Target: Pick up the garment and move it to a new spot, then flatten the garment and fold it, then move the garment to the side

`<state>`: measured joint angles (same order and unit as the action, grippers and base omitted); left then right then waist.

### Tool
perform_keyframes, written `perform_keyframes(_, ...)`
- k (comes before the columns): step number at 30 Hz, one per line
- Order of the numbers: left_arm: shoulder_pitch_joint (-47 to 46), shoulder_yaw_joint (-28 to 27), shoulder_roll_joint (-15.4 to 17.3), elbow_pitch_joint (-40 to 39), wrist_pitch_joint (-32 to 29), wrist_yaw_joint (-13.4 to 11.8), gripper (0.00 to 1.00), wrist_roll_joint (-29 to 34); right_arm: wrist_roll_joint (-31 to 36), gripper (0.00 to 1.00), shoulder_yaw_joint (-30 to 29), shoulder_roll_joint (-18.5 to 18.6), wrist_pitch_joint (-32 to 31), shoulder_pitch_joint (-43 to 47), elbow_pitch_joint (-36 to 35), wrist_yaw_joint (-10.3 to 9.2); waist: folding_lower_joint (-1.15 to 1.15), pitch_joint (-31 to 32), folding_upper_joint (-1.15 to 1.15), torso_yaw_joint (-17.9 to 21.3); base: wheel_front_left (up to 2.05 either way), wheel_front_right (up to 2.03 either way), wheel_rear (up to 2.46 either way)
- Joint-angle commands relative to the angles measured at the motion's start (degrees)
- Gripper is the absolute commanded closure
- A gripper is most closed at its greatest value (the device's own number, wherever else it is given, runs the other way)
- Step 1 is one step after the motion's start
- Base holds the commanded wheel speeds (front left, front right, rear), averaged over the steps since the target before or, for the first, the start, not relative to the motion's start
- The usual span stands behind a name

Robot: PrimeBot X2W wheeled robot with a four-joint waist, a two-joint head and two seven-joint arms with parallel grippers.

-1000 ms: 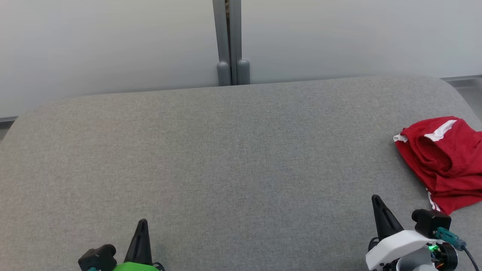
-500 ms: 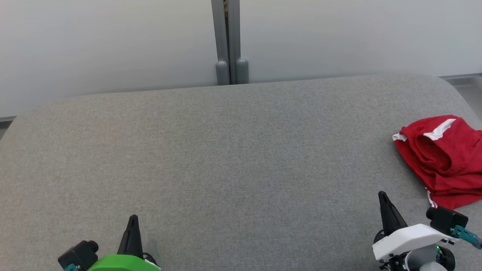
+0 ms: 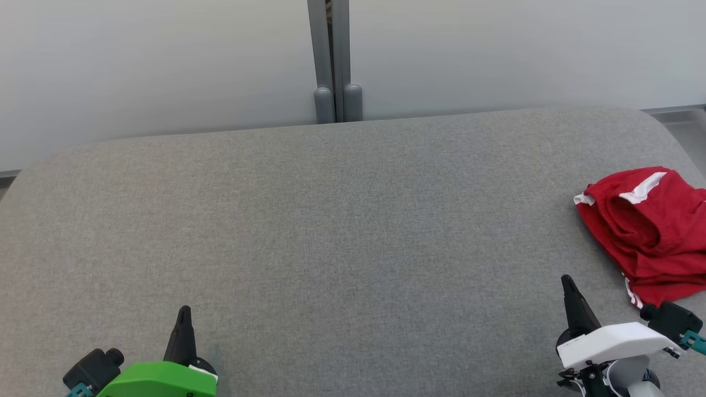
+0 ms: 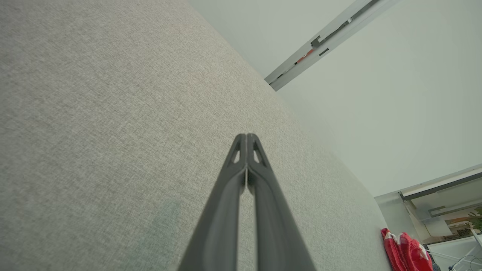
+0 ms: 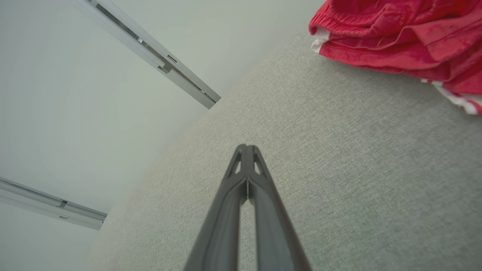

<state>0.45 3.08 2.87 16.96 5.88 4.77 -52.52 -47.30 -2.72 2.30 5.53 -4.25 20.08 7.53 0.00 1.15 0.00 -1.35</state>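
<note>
L gripper (image 3: 183,310) drifted left, R gripper (image 3: 566,280) right, garment (image 3: 653,234) unmoved

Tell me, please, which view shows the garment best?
The head view: the garment lies bunched, nearly whole, at the right edge. The right wrist view crops it close up; the left wrist view shows it small and distant.

Soft, even, bright light covers my grey cloth surface (image 3: 353,220); shadows are faint. My wrist views stretch, wide-angle, toward three and nine o'clock.
</note>
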Motion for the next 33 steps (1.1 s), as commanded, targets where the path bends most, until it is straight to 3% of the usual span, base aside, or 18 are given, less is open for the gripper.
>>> perform_keyframes(1,-1.9,-0.6,0.4,-0.9,-0.4,0.4,1.0,-1.7,-1.9,1.0,-0.3,0.4,-0.5,-1.4,-1.1,-0.02,0.0,0.0,0.0,0.0,0.0,0.0,0.0)
perform_keyframes(33,-4.3,-4.7,0.4,-1.9,-5.9,1.5,1.0,-19.6,-22.0,1.0,-2.0,0.5,-6.0,-1.8,-3.5,-0.03,0.0,-0.5,0.0,0.5,0.0,0.0,0.0)
